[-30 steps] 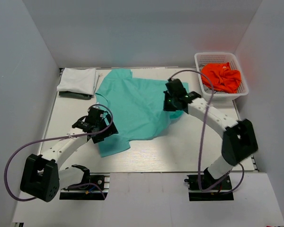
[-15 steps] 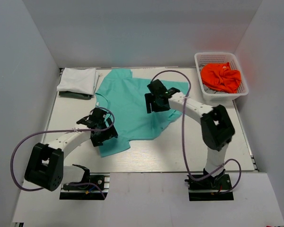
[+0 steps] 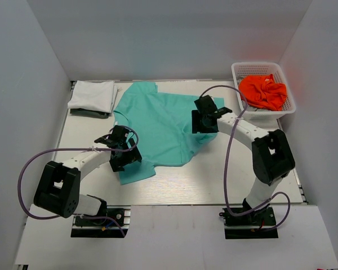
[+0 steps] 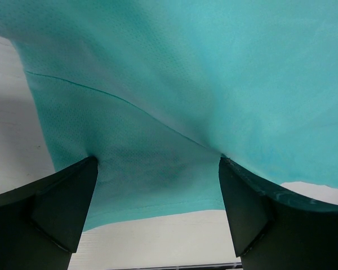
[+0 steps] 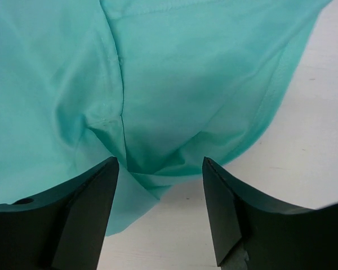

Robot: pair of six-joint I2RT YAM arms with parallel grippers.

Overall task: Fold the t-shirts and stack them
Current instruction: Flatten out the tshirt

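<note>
Teal t-shirt (image 3: 163, 126) spread out on table (image 3: 214, 180), partly rumpled. Left gripper (image 4: 158, 169) at its near-left corner, fingers wide apart, cloth under them, nothing pinched. Right gripper (image 5: 160, 169) over its bottom hem, fingers apart, nothing clamped. White t-shirt (image 3: 93, 94) folded on dark t-shirt (image 3: 87, 113), just far-left of the teal t-shirt. Orange t-shirt (image 3: 263, 91) bunched in basket (image 3: 287, 110), far-right of the teal t-shirt.

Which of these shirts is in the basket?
The bright orange shirt, crumpled in the white basket; the teal shirt lies spread out, the white shirt folded.
</note>
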